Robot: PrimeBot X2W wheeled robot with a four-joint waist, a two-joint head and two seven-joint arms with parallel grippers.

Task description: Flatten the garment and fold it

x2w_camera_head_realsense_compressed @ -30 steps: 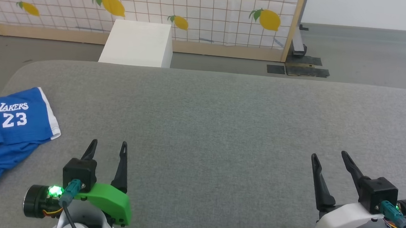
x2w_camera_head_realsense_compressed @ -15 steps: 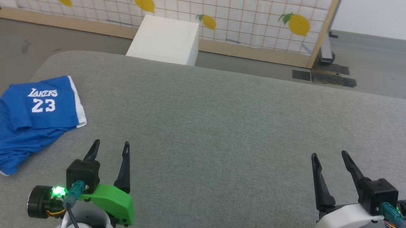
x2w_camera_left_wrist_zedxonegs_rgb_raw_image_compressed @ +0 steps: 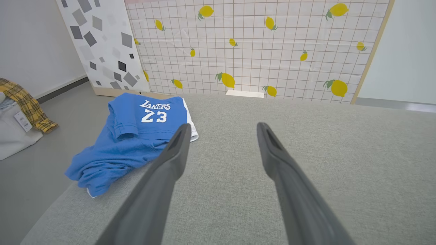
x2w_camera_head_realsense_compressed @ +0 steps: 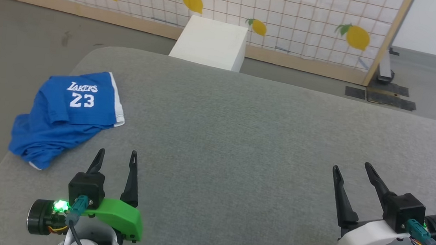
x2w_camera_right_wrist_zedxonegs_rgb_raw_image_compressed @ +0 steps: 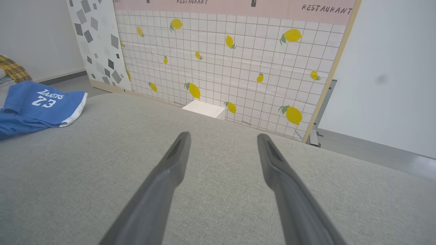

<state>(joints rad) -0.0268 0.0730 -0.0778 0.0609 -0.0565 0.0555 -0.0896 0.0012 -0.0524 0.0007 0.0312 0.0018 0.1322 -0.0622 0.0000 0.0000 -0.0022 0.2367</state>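
We judge approach step, nothing grasped yet. Crumpled blue Lakers shorts [x2w_camera_head_realsense_compressed: 66,117] lie at left edge of grey padded surface [x2w_camera_head_realsense_compressed: 248,141]. Our left gripper [x2w_camera_head_realsense_compressed: 117,152] spread, empty, near shorts. Our right gripper [x2w_camera_head_realsense_compressed: 351,166] spread, empty, well apart. Next move likely calls for reaching left and pinching hem.

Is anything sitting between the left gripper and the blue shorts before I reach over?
Nothing visible. Only bare grey fabric-covered surface lies between the open left gripper and the crumpled bright blue basketball shorts, which lie ahead and to its left, near the surface's left edge.
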